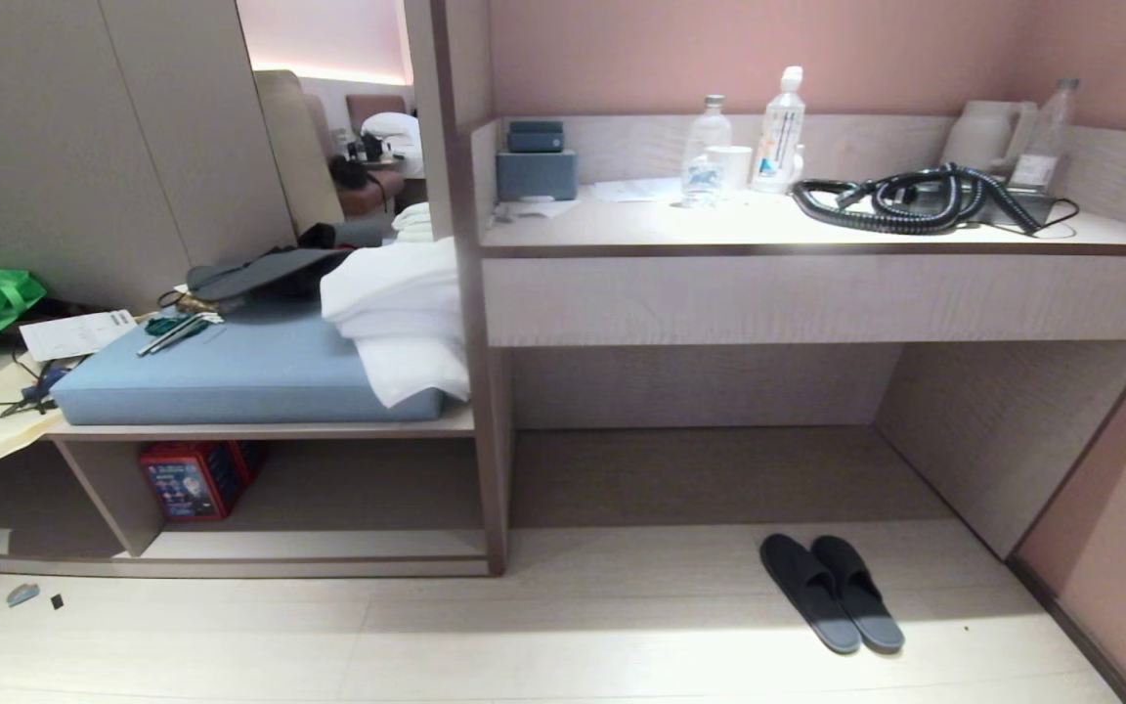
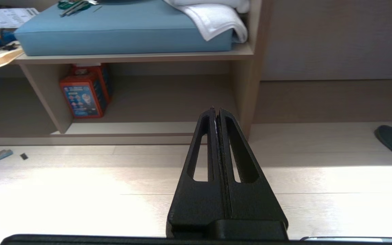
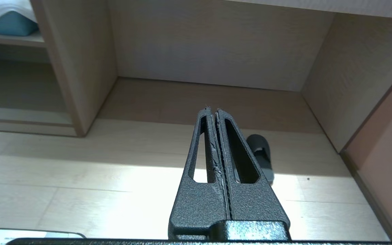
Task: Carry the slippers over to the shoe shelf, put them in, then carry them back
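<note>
On floor before desk: slippers, 2 dark grey-blue, flat, side by side.

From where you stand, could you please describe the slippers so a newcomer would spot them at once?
Find the long desk against the pink wall. On the pale floor just before the open space under it lie the slippers, side by side and touching. They are the only dark, flat footwear there, nothing else beside them.
</note>
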